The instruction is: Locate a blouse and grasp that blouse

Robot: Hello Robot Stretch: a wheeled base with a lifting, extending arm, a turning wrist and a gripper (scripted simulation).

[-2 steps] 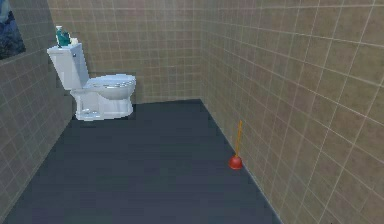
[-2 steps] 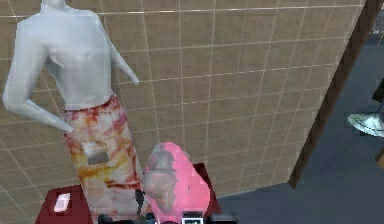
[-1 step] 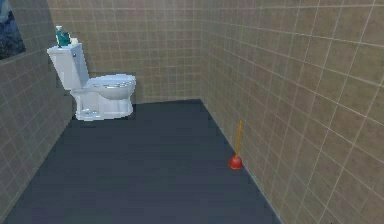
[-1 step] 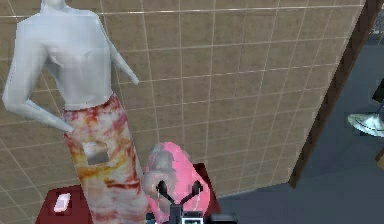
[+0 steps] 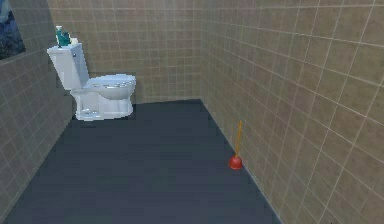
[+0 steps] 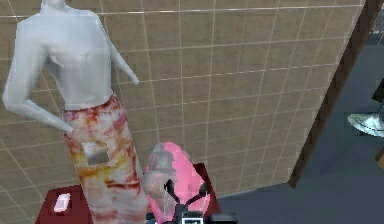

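A headless mannequin [image 6: 30, 85] stands at the arm side view's left, wearing a pale grey-white long-sleeved blouse [image 6: 75, 60] over a red and cream patterned skirt [image 6: 100, 155]. Its lower part meets a dark red tabletop [image 6: 50, 215]. Right of the skirt a pink and grey rounded thing [image 6: 172, 170] rests on that tabletop. My gripper [image 6: 183, 207] shows as a dark shape at the bottom edge, just in front of the pink thing and well below the blouse. I cannot tell whether it holds anything.
A small pink object [image 6: 62, 203] lies on the tabletop's left. A dark door frame [image 6: 340, 95] slants at the right, with a silver pedestal base [image 6: 365, 122] beyond. In the forward view are a white toilet [image 5: 98, 88], a teal bottle [image 5: 63, 37], a red plunger [image 5: 237, 158] and open dark floor [image 5: 150, 170].
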